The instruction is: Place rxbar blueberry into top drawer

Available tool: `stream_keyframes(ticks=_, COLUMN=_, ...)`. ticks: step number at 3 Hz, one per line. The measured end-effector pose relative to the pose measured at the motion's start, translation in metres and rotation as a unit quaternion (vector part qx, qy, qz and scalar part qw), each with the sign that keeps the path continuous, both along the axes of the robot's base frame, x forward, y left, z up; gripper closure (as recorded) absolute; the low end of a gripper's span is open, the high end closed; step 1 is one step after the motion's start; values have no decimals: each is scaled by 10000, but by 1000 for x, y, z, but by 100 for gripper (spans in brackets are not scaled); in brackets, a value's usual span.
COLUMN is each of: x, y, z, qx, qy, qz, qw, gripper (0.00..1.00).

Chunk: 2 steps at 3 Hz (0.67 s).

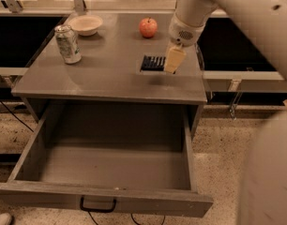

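Observation:
The rxbar blueberry point(152, 63), a small dark flat bar, hangs a little above the grey cabinet top point(106, 74), with its shadow on the surface below. My gripper point(173, 60) comes down from the upper right and is shut on the bar's right end. The top drawer point(21, 158) is pulled wide open below the cabinet top, and its inside is bare. Its black handle point(97, 204) sits at the middle of the front panel. The gripper and bar are above the right part of the cabinet top, behind the drawer opening.
A silver-green drink can point(68, 44) stands at the left of the cabinet top. A white bowl point(86, 24) sits behind it. A red apple point(148, 27) lies at the back, close behind the gripper. My pale arm point(270, 163) fills the right side.

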State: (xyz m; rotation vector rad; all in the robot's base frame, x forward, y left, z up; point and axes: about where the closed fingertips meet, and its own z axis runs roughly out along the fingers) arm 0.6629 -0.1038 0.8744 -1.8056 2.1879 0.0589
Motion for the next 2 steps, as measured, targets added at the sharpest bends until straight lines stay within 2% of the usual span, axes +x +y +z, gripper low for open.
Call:
stream_keyframes(ticks=1, x=-35, y=-5, z=48, qx=25, qy=-832, qz=-174, qw=9964, gripper=100)
stream_keyframes(ticks=2, x=-120, y=-35, z=68, qx=196, qy=-1586, qz=-498, qw=9859, gripper=100)
